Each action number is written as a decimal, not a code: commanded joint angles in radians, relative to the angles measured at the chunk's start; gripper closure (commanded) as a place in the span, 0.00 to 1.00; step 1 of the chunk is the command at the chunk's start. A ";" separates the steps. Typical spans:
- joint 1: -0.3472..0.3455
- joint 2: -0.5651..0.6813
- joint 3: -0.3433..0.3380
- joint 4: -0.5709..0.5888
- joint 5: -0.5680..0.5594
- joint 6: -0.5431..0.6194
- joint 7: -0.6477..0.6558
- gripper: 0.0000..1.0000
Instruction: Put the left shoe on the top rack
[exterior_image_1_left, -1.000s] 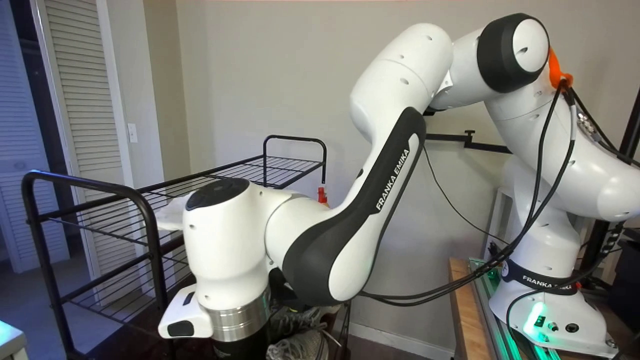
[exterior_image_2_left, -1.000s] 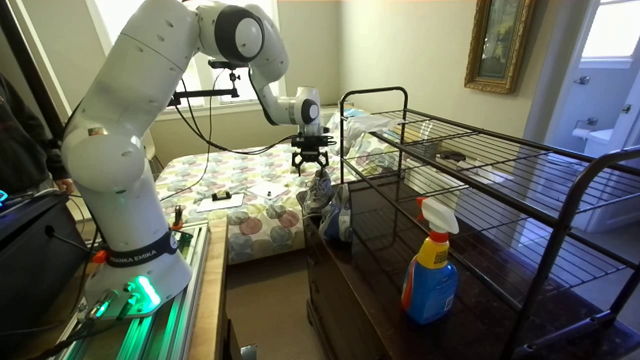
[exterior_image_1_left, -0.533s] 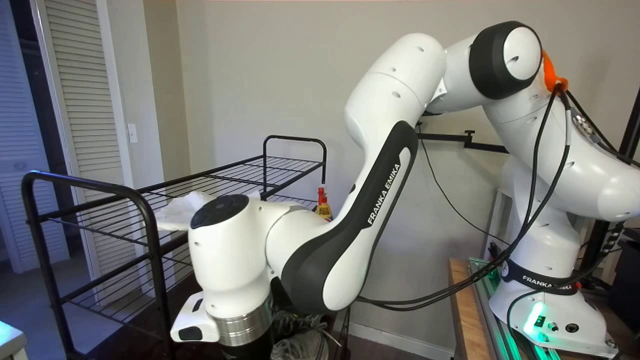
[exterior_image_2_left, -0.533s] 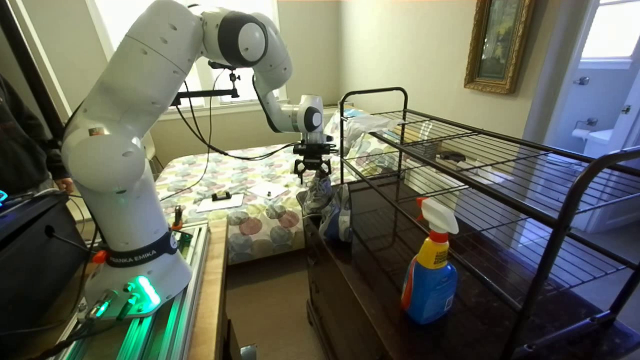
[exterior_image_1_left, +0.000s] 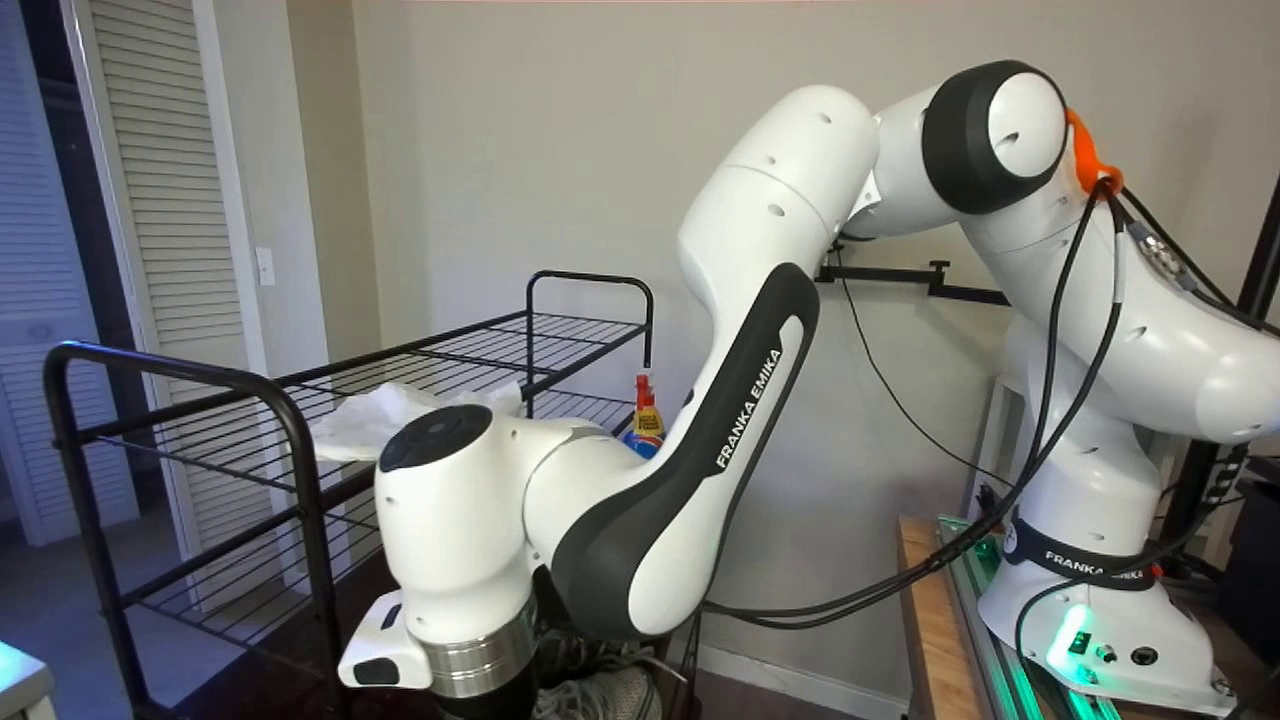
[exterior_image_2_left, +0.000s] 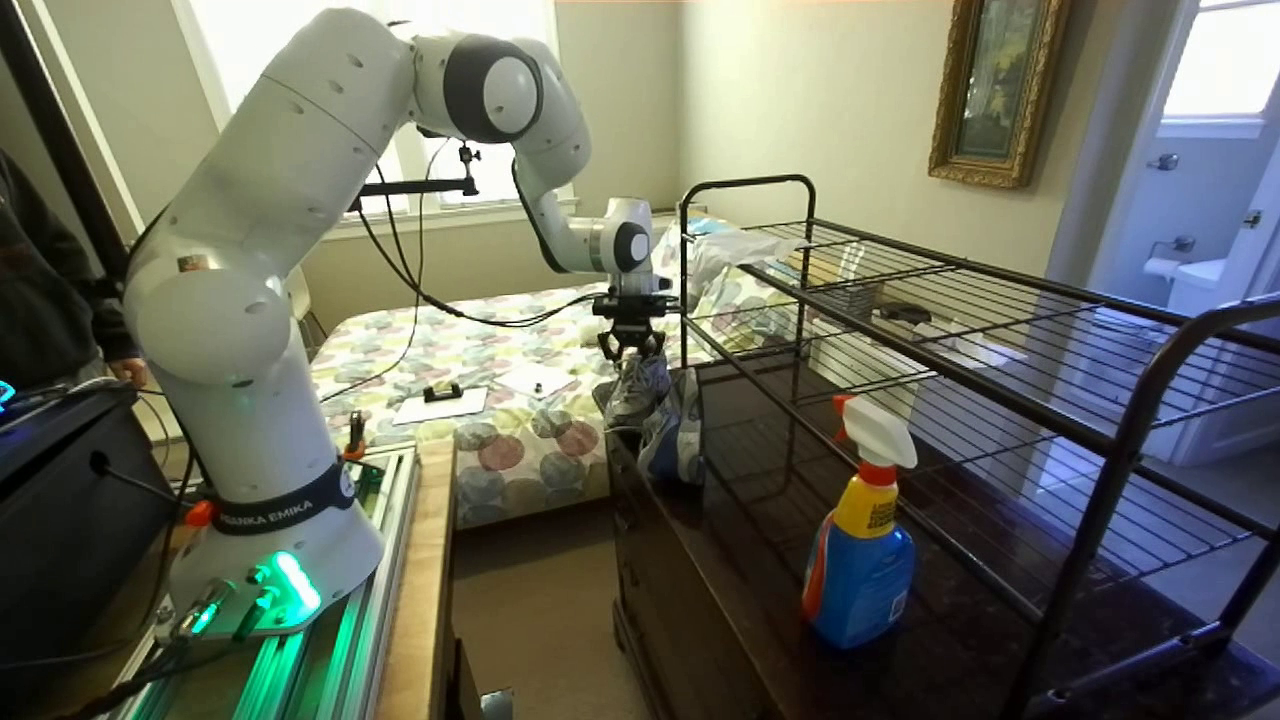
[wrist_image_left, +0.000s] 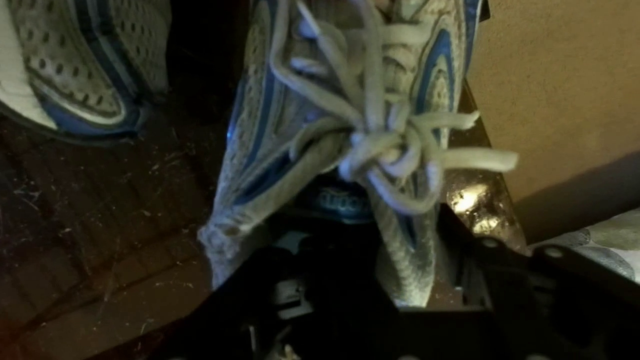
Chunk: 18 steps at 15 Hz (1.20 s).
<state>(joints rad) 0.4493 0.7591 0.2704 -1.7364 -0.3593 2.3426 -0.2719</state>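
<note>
The left shoe (exterior_image_2_left: 636, 395), a grey-white sneaker with blue patches and tied laces, stands on a dark dresser top (exterior_image_2_left: 740, 560). My gripper (exterior_image_2_left: 632, 352) points down into its opening. In the wrist view, my gripper (wrist_image_left: 387, 250) straddles one side of the shoe's collar (wrist_image_left: 407, 250), one finger inside and the other outside. The jaws are partly open, with a gap beside the collar; their tips are partly hidden. The mate shoe (exterior_image_2_left: 675, 430) leans close beside it. The top rack (exterior_image_2_left: 900, 344), thin black wires in a tubular frame, shows in both exterior views.
A white plastic bag (exterior_image_1_left: 365, 422) lies on the rack's near end. Raised looped ends (exterior_image_2_left: 750, 182) stand up from the rack. A blue spray bottle (exterior_image_2_left: 860, 560) stands on the dresser, and a bed (exterior_image_2_left: 540, 450) lies behind the shoes.
My arm has come down, lowering the gripper onto the left shoe's collar. The jaws have narrowed from wide open. Both shoes look unmoved.
</note>
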 joint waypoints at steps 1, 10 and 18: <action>0.024 0.032 -0.008 0.025 -0.011 0.015 0.009 0.84; 0.085 -0.022 0.021 -0.031 -0.023 -0.006 0.020 0.98; 0.164 -0.112 0.051 -0.068 -0.042 -0.206 0.008 0.98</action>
<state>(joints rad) 0.5941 0.7191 0.3210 -1.7642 -0.3721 2.1834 -0.2614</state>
